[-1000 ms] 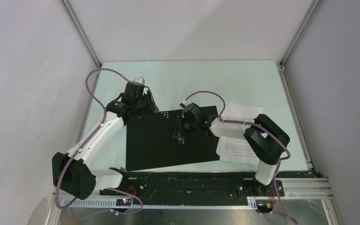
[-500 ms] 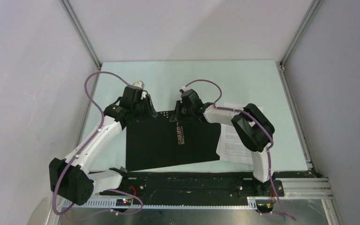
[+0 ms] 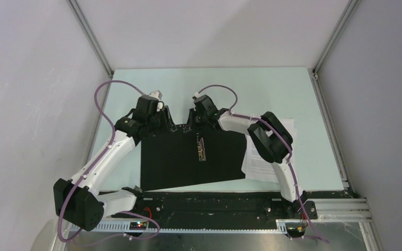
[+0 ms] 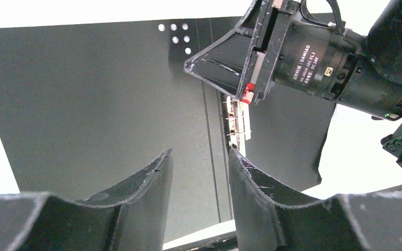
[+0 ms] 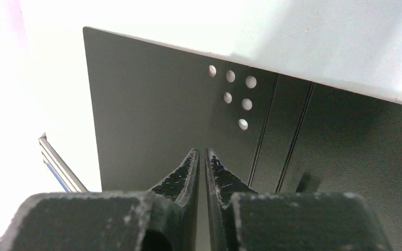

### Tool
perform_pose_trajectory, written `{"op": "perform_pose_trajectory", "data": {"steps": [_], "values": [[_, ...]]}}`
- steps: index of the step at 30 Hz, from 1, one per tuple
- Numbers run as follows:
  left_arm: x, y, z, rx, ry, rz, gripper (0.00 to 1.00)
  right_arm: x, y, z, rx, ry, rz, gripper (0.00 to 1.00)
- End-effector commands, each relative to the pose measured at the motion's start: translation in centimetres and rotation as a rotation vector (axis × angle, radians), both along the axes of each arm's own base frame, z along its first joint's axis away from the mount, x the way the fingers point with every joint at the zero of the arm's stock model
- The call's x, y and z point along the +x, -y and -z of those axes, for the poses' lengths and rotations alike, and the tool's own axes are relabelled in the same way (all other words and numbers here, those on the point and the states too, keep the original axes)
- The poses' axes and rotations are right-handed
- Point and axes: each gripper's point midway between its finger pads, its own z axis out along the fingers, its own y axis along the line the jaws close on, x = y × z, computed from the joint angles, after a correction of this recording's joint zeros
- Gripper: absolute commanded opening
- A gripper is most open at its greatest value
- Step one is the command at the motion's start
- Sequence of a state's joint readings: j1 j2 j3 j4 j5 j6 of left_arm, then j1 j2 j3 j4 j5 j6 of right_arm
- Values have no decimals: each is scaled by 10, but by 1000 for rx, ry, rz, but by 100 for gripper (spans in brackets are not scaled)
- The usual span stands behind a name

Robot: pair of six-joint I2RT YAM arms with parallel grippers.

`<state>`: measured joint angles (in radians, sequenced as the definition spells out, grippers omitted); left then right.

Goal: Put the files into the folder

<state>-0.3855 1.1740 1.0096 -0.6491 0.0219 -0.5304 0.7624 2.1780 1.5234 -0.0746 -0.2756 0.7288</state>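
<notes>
1 folder (image 3: 172, 157) open; 1 files stack (image 3: 264, 168) beside it; L jaws apart, empty; R jaws closed, empty

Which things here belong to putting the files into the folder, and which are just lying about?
Job: folder, open, black inside up; its metal clip; files, at its right; left gripper; right gripper.
Just there: purple cables; frame rails; table.

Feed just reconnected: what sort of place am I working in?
Probably a lab test cell: plain white walls, metal frame rails, and a pale green table with a folder and papers.
</notes>
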Motion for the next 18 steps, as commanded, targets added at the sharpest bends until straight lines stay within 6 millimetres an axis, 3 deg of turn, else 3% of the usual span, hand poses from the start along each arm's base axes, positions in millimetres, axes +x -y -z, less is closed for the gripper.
{"op": "perform_pose_trajectory", "data": {"steps": [1, 5, 6, 7, 9, 13, 14, 15, 16, 17, 18], "values": [[-3, 4, -11, -27, 31, 34, 49, 4, -8, -24, 2, 44, -29, 15], [-5, 14, -23, -56, 53, 56, 54, 12, 8, -65, 6, 97, 3, 24], [-7, 19, -25, -60, 59, 70, 56, 11, 15, -85, 22, 123, 11, 26], [-8, 23, -30, -70, 67, 75, 59, 15, 26, -91, 16, 133, 35, 30], [-11, 36, -38, -84, 80, 101, 65, 16, 56, -130, 29, 183, 92, 38], [-17, 71, -53, -105, 102, 170, 83, 14, 137, -128, -66, 155, 264, 59], [-20, 85, -51, -107, 98, 200, 85, 7, 163, -126, -83, 145, 313, 62], [-19, 94, -56, -117, 105, 213, 89, -5, 186, -106, -137, 101, 355, 68], [-22, 110, -50, -122, 92, 247, 91, -7, 208, -119, -127, 121, 409, 70], [-23, 121, -53, -138, 91, 271, 94, -22, 229, -110, -159, 105, 451, 75], [-25, 139, -43, -138, 64, 303, 96, -26, 245, -107, -170, 95, 488, 76]]}}
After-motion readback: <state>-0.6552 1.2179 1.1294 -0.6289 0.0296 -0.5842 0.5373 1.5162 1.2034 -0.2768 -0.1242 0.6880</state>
